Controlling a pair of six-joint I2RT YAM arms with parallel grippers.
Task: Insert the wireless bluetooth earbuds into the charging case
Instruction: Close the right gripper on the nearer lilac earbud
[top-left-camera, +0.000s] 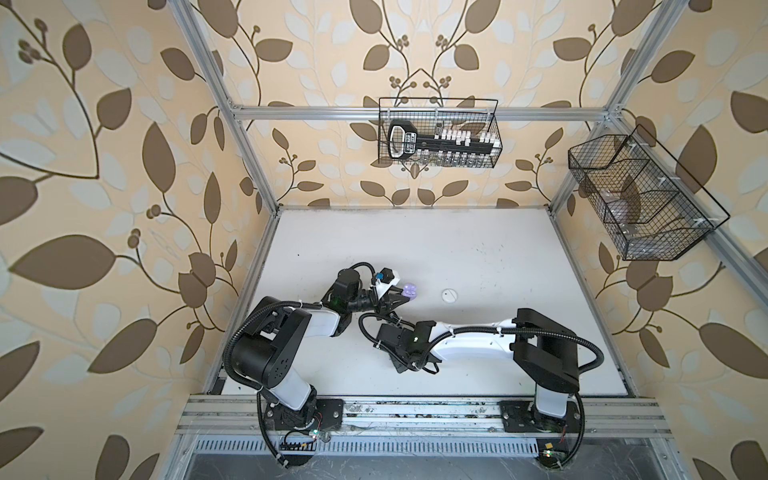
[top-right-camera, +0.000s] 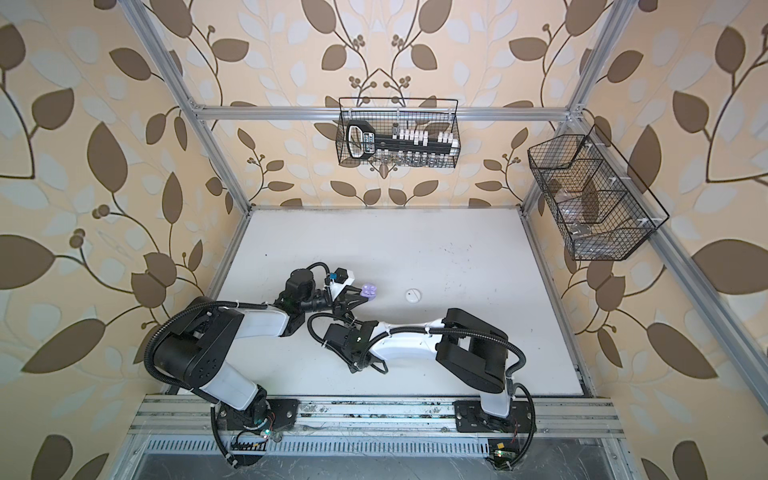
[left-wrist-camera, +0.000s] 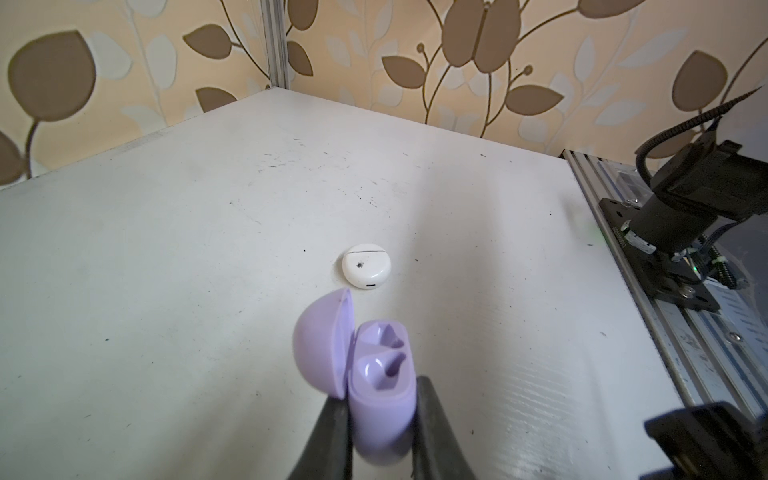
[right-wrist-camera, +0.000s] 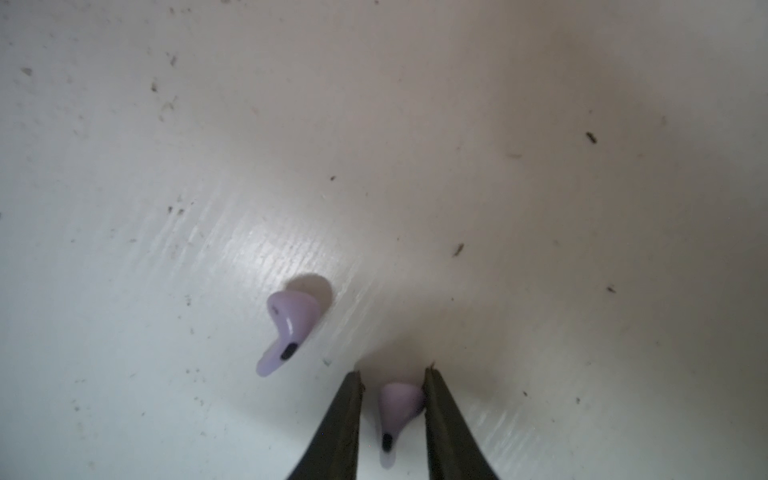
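Left gripper (left-wrist-camera: 380, 399) is pinching the base of the lilac charging case (left-wrist-camera: 382, 415). Lid is flipped open and both wells are empty, presumably braced so it won't skid during insertion. Right gripper (right-wrist-camera: 392, 372) is down at the table (right-wrist-camera: 540, 208), jaws spread either side of a lilac earbud (right-wrist-camera: 399, 405) — one jaw touching its head, a gap on the other side, so no grip yet. Second lilac earbud (right-wrist-camera: 291, 328) lies just beside, clear of the jaws. White case (left-wrist-camera: 365, 266) sits shut beyond the lilac one — contents hidden
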